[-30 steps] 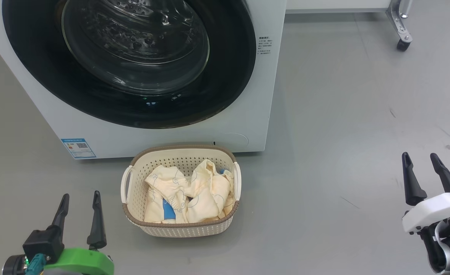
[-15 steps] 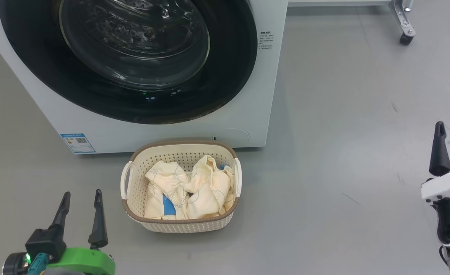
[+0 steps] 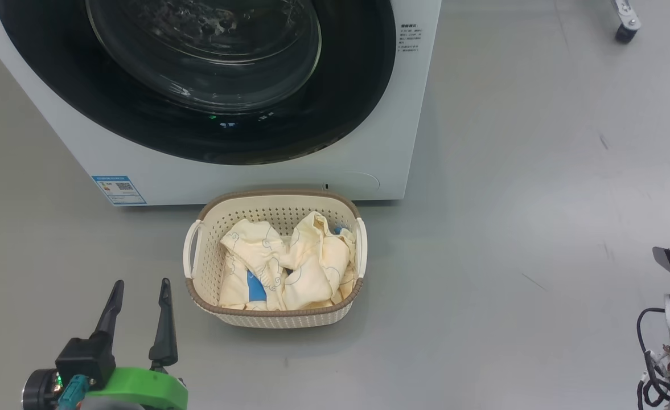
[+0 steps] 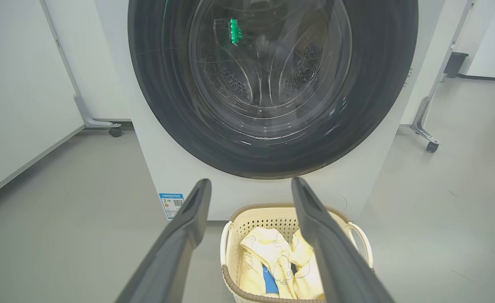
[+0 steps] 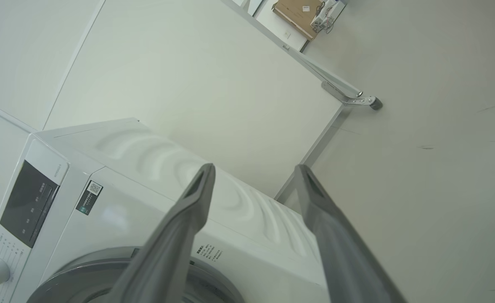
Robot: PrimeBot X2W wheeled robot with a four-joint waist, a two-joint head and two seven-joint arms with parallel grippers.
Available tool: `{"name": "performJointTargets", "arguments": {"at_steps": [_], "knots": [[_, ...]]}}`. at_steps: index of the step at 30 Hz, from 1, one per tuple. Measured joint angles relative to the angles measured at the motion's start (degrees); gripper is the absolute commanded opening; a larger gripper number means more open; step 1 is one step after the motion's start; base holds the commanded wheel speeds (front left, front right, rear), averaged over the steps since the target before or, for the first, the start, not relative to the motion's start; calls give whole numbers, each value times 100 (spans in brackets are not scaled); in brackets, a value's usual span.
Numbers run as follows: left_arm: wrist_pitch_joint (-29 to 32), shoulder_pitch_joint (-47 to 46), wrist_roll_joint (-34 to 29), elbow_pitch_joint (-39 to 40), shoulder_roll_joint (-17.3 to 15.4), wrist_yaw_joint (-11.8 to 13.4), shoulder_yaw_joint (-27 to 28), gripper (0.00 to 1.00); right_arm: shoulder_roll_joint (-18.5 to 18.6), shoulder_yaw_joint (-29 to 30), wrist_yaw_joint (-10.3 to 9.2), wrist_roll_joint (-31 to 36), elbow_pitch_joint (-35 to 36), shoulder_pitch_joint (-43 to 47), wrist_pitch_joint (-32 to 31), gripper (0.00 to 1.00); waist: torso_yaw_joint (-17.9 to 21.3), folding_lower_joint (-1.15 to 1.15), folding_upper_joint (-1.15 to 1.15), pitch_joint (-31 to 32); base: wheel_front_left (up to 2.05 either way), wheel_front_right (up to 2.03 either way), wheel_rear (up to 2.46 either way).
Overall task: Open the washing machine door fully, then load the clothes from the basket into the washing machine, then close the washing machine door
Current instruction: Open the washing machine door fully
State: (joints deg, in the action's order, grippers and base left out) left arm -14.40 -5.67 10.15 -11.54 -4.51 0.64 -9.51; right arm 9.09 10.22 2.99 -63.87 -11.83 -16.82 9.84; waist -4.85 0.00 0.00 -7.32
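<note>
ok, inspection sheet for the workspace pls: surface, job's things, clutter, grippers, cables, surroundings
Surface: grey floor, a few faint scuffs.
Job's things: washer with door shut; basket on the floor just in front of it, holding the clothes.
Clutter: nothing seen.
Grippers: left gripper open, empty, low and to the left of the basket; right gripper open, empty, pointing toward the washer's upper side.
Cables: black cable looped along the right arm, clear of the basket.
Surroundings: white panel on a castor beside the washer; cardboard box beyond it.
</note>
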Motion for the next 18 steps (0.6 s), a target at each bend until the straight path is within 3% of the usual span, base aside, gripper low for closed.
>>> {"name": "performJointTargets", "arguments": {"at_steps": [2,6,11,18], "knots": [[0,-3,-7,19,31,-2,-25,100,-30,124,-1,-322,-7,-117,-163,0,-29,0,0,-66,0,0,0],[0,-30,-12,45,57,-7,-80,100,-12,345,-11,-939,-4,-472,-584,0,-98,0,0,-217,0,0,0],[0,-205,-25,118,78,-31,-158,100,34,539,-289,-1777,-4,-955,-1257,0,-210,0,0,-420,0,0,0],[-1,-354,-47,250,111,-32,-181,100,461,615,-771,-2284,-10,-1512,-2131,0,-390,0,0,-715,0,0,0]]}}
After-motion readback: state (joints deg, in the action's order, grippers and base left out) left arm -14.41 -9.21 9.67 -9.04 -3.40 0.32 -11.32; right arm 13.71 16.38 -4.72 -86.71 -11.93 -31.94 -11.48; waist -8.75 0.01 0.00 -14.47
